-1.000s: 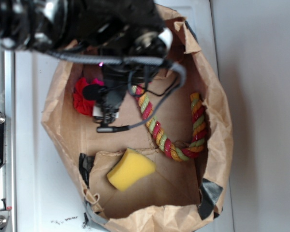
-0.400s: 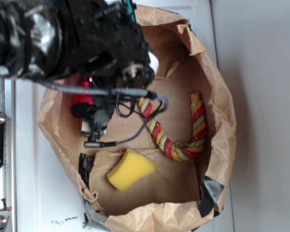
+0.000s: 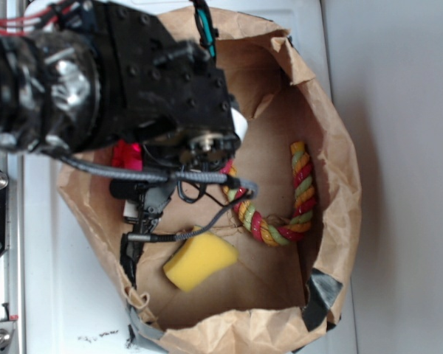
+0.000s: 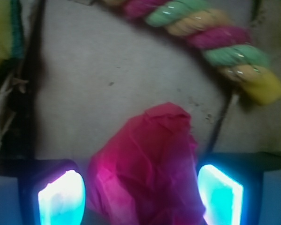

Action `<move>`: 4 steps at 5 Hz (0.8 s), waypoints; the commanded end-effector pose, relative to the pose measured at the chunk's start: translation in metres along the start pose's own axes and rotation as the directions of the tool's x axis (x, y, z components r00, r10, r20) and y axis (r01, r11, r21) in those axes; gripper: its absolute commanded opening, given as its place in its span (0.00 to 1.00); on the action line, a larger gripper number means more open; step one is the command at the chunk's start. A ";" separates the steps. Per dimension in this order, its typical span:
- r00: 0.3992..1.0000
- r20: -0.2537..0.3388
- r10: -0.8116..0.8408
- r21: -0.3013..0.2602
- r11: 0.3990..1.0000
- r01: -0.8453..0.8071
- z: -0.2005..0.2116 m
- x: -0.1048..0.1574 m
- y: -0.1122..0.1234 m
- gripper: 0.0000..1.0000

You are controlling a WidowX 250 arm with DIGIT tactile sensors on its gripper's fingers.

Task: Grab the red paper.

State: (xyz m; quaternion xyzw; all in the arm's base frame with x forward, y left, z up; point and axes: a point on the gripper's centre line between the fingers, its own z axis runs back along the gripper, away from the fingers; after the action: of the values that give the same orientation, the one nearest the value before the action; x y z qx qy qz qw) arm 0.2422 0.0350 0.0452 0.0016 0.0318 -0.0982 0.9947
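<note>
Straddling the red paper [image 4: 147, 173] with 2 spread fingers [image 4: 62, 199], wad sitting between them, not yet pinched.

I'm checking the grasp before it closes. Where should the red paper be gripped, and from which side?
Grip the red paper across its wide crumpled body, coming straight down from above. The wrist view shows it already between the open gripper's fingers, and a soft wad should compress anywhere.
</note>
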 end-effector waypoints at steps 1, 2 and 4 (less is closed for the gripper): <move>1.000 -0.016 0.007 0.020 1.000 -0.006 -0.002 0.019 -0.002 1.00; 1.000 -0.023 0.006 0.031 0.999 -0.005 -0.005 0.024 -0.001 1.00; 0.998 -0.011 0.056 0.042 0.998 -0.055 -0.004 0.022 0.007 0.00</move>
State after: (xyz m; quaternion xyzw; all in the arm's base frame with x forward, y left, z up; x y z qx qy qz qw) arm 0.2579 0.0353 0.0261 0.0167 0.0630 -0.0692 0.9955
